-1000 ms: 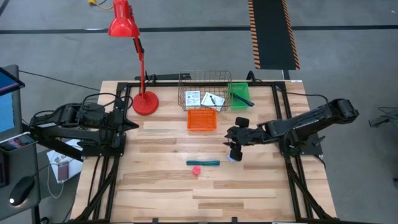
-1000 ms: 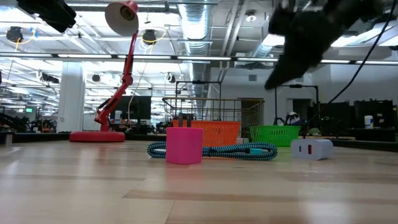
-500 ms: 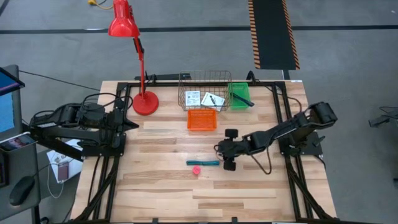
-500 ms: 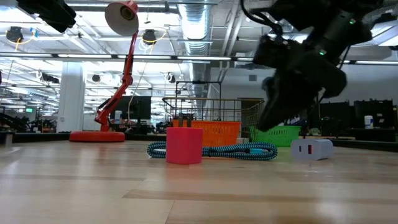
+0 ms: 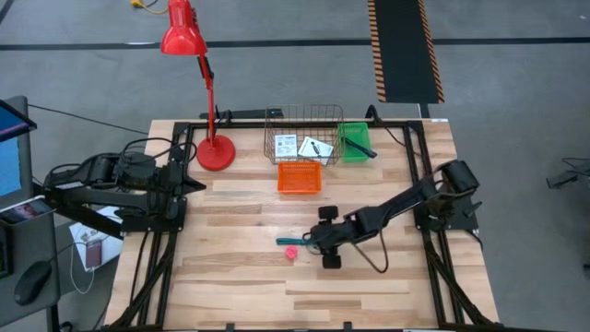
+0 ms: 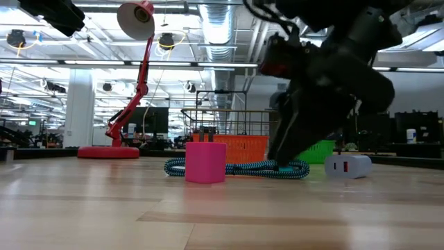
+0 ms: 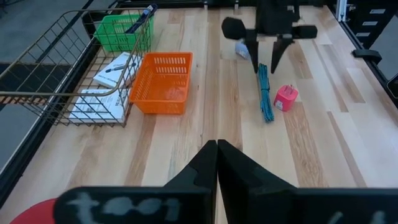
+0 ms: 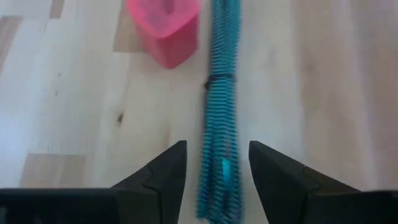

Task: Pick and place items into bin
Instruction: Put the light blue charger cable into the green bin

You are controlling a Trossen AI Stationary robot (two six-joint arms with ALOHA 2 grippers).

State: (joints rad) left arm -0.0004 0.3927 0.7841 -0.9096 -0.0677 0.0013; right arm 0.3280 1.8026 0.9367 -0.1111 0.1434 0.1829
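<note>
High view: white cards (image 5: pixel 300 146) bear unreadable black print.

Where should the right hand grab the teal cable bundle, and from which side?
Judging by its pose, take the teal cable bundle across its narrow width near the black tie, coming down from above. It lies flat and straight on the table, and the open right hand straddles it. Stay clear of the pink block beside one end.
</note>
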